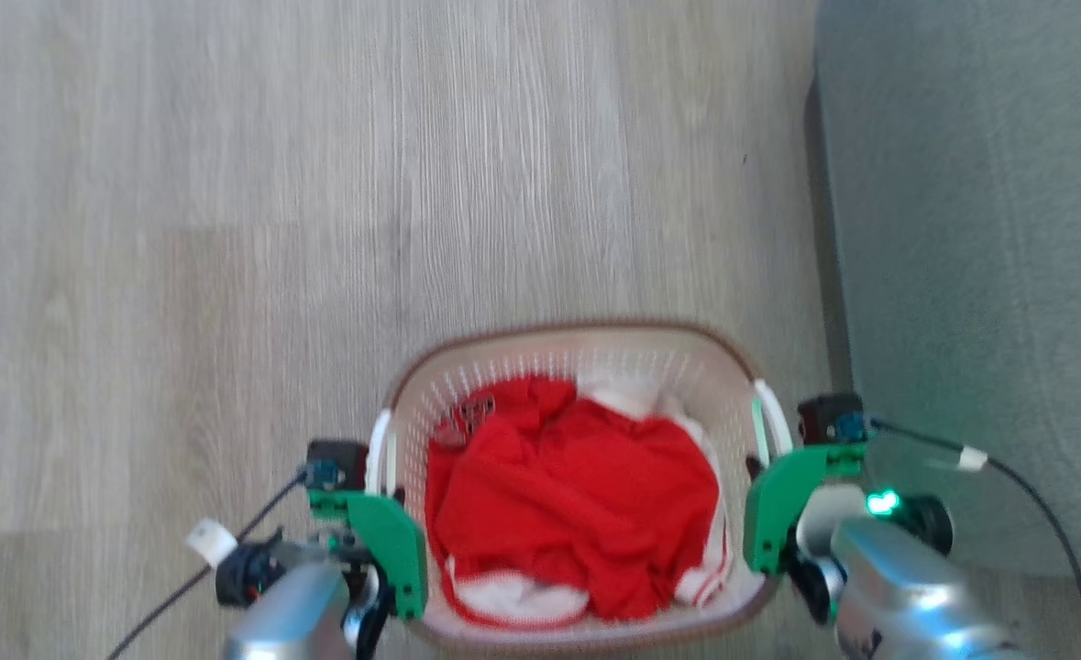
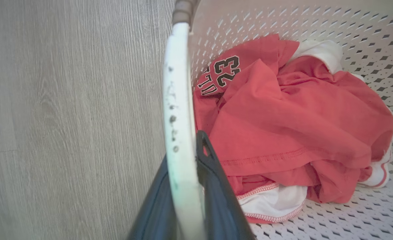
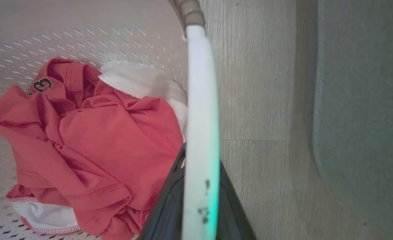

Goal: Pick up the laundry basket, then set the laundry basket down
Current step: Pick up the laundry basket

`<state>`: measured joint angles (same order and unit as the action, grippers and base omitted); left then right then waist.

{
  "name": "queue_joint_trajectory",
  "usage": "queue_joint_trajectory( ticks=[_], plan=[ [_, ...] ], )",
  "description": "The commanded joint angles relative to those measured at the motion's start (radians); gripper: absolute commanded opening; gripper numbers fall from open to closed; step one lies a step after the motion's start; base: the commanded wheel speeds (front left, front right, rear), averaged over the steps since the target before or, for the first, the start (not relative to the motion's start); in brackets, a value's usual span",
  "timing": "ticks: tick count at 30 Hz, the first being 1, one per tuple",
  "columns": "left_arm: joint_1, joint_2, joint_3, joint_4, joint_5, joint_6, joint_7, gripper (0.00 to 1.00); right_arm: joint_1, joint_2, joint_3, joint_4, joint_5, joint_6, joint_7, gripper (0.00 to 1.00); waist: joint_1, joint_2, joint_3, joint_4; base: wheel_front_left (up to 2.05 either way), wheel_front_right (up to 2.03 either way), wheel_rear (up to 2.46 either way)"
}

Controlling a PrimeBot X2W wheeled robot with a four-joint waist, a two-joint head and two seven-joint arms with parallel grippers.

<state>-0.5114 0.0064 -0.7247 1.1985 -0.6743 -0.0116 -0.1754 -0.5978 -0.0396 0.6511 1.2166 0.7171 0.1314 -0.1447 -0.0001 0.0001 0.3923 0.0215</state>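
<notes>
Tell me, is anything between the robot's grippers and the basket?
Nothing visible. The left gripper is shut on the left handle of the basket, and the right gripper on the right handle.

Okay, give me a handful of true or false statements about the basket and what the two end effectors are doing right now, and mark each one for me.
1. The left end effector is shut on the left handle. True.
2. The basket is empty. False: red and white clothes lie in it.
3. The right end effector is shut on the right handle. True.
4. The basket is on a table. False: it is over a wood-look floor.
5. The grey surface lies on the basket's left. False: it lies on the right.
6. A red top bears the number 23. True.
</notes>
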Motion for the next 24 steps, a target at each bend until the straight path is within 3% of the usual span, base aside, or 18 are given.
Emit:
queue_joint_trajectory(
  ticks=[1, 12, 24],
  plan=[
    [0.025, 0.044, 0.007, 0.004, -0.013, 0.0, 0.003, 0.0, 0.036, -0.011, 0.026, -0.001, 0.019, -0.001, 0.0, 0.0, 0.0001, -0.0001, -0.075, -0.002, 0.0, 0.0, 0.0],
    [0.127, 0.044, -0.064, 0.012, -0.077, -0.009, 0.041, 0.0, 0.142, -0.011, 0.127, -0.003, 0.107, -0.001, 0.04, 0.0, 0.0001, -0.0001, -0.261, -0.007, 0.0, 0.0, 0.0],
    [0.16, 0.044, -0.113, 0.018, -0.113, -0.009, 0.039, 0.0, 0.172, -0.011, 0.197, 0.004, 0.164, -0.001, 0.042, 0.0, 0.0001, -0.0001, -0.353, -0.005, 0.0, 0.0, 0.0]
  ],
)
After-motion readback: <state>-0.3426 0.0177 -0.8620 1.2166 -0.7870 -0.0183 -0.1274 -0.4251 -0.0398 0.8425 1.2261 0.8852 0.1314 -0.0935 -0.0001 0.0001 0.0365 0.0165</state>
